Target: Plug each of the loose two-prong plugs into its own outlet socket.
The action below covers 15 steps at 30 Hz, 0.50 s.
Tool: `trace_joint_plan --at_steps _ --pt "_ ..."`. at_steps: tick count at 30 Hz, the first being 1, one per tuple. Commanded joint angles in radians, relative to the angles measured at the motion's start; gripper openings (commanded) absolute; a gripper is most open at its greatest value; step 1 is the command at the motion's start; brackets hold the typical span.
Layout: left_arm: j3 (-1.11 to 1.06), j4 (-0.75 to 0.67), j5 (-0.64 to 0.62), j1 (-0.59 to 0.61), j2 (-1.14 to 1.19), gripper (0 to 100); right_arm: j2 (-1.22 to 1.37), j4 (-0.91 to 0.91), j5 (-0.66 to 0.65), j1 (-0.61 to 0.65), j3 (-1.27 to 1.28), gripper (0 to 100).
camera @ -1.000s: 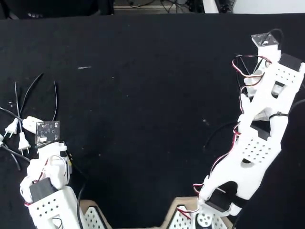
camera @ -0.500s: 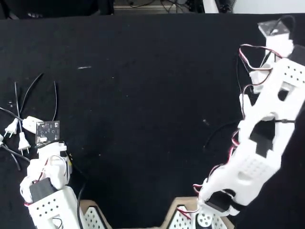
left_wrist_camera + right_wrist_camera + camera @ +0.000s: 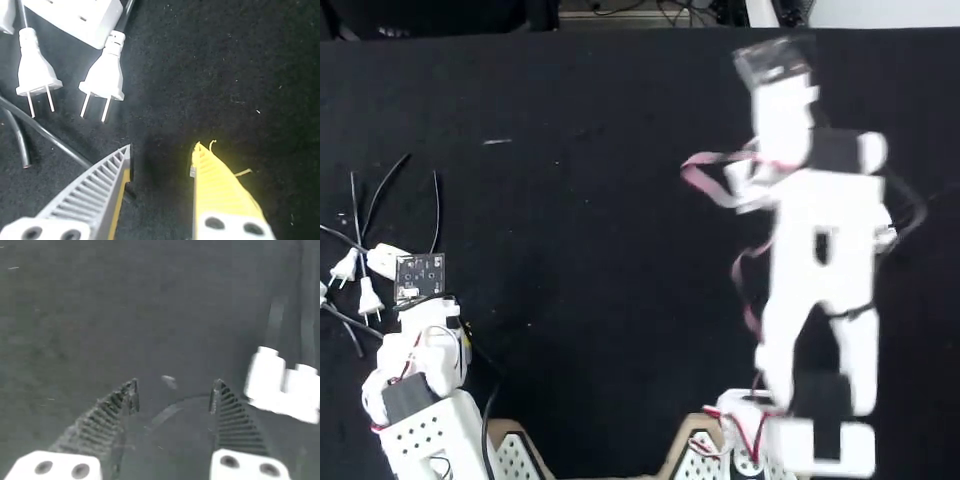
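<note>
Two loose two-prong plugs (image 3: 103, 80) lie flat on the black counter (image 3: 620, 200), side by side and not touching each other, neither of them inserted. The white outlet block (image 3: 80, 17) lies just beside their cord ends, and their prongs point away from it toward the left gripper (image 3: 160, 150). The left wrist view shows the prongs and one socket slot pair on the block. The high view shows the plugs as small white shapes at the far left edge of the frame, with most of the block hidden under the head of the left arm (image 3: 420, 390). The left gripper's fingers, one grey (image 3: 107, 185) and one yellow (image 3: 215, 185), stand apart with bare counter between them and grip nothing; the tips are near the plugs but clear of them. Black cords (image 3: 45, 135) run across the counter beside the plugs, one passing close to the grey finger's tip. The right arm (image 3: 815, 250) stands in the right half of the high view, well apart from the plugs. The right gripper (image 3: 175, 387) has its fingers spread and empty over the counter. Beside it the right wrist view shows a white object (image 3: 280, 385) that cannot be identified. A light fleck (image 3: 497, 141) marks the counter in the upper left of the high view.
</note>
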<state>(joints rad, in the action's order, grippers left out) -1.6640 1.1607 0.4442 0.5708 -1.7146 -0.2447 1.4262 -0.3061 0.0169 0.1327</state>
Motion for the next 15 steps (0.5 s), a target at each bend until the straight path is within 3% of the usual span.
trace_joint_plan --at_steps 1,6,15 --pt "0.013 -0.008 0.000 0.007 0.000 20 -0.128 -0.210 0.126 0.195 0.231 21.9" --pt "0.013 -0.008 0.000 0.007 0.000 20 -0.154 -0.423 0.204 0.338 0.441 21.9" --pt "0.013 -0.008 0.000 0.007 0.000 20 -0.165 -0.763 0.247 0.339 0.696 21.9"
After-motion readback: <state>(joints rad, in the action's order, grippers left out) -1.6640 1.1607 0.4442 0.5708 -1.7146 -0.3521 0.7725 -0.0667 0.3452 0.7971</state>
